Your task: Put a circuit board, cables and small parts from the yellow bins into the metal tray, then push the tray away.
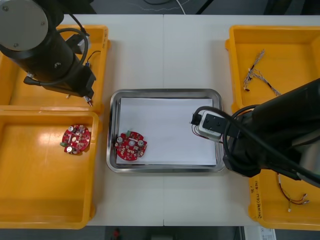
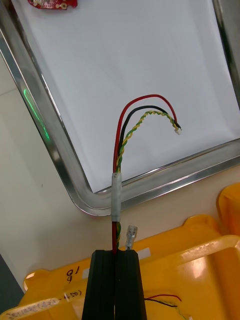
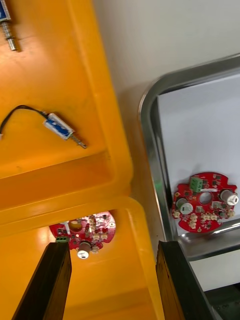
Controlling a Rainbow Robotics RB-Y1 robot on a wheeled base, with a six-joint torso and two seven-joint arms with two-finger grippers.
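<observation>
My right gripper [image 2: 117, 262] is shut on a red, black and yellow-green cable [image 2: 131, 131]. The cable's free end hangs over the middle of the right side of the metal tray [image 2: 60, 165], above its white inside. In the front view the right arm [image 1: 270, 135] reaches over the tray's [image 1: 165, 93] right edge. A round red circuit board [image 1: 131, 145] lies in the tray's near left corner. My left gripper [image 3: 112, 247] is open above the wall between the two left bins, with nothing between its fingers. A second board [image 1: 76, 138] lies in the near left bin [image 1: 30, 210].
Small metal parts with blue bodies [image 3: 59, 126] lie in the far left bin [image 3: 50, 60]. Thin cables [image 1: 257, 75] lie in the far right bin [image 1: 295, 40]. A red cable [image 1: 292, 197] lies in the near right bin [image 1: 265, 215].
</observation>
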